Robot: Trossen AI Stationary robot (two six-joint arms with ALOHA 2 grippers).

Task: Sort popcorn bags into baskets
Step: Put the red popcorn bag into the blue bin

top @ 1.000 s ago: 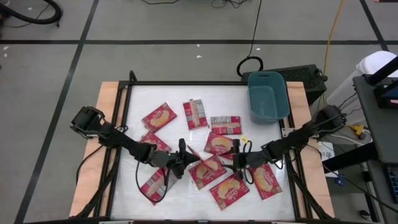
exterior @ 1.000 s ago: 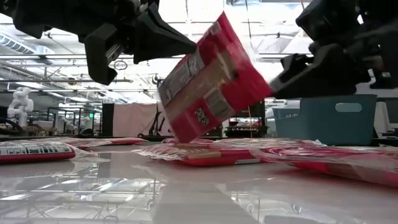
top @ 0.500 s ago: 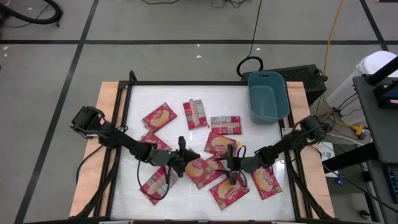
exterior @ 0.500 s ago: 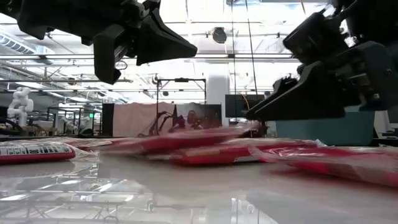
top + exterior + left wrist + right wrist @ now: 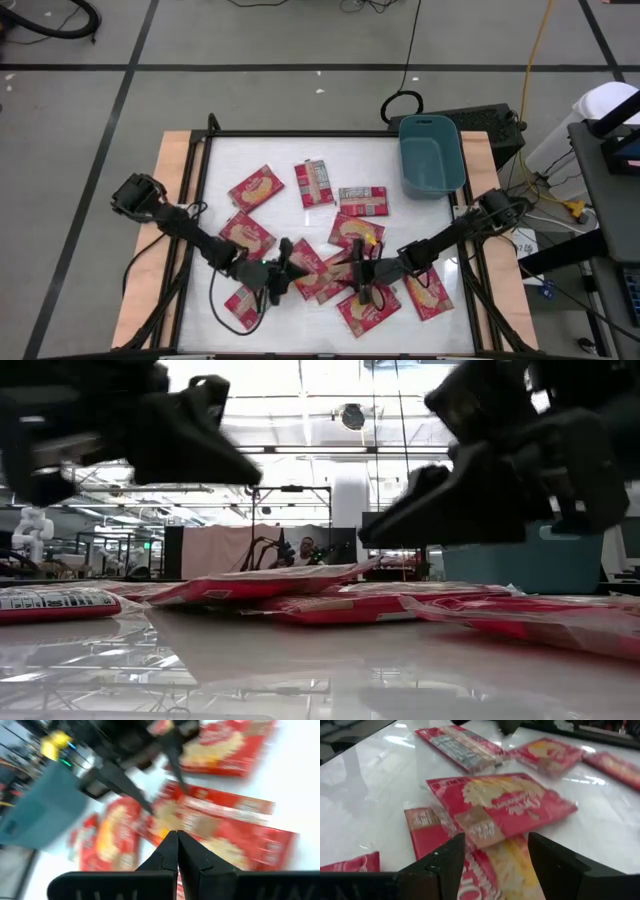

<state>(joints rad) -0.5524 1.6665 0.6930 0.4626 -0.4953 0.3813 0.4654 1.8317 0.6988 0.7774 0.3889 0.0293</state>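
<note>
Several red popcorn bags lie scattered on the white table [image 5: 230,150]. One bag [image 5: 318,268] [image 5: 500,807] lies face up, tilted across the bags under it, between my two grippers. My left gripper [image 5: 290,263] [image 5: 177,842] hovers shut just left of it and holds nothing. My right gripper [image 5: 353,272] [image 5: 492,862] is open just right of it and low over the table. Its fingers [image 5: 445,862] stand on either side of the pile's near end without touching. The teal basket [image 5: 432,155] stands at the far right corner.
More bags lie at the middle and far side [image 5: 256,186] [image 5: 314,183] [image 5: 362,200], and near the front edge [image 5: 243,305] [image 5: 368,310] [image 5: 428,292]. A dark frame [image 5: 300,132] rims the table. Bare table lies at the far left and between the far bags and the basket.
The bag that stood tilted up between the grippers has fallen flat onto the other bags. My left gripper, still shut, has swung toward the table's near edge and rolled. My right gripper, still open, has moved left toward the fallen bag and sunk a little.
</note>
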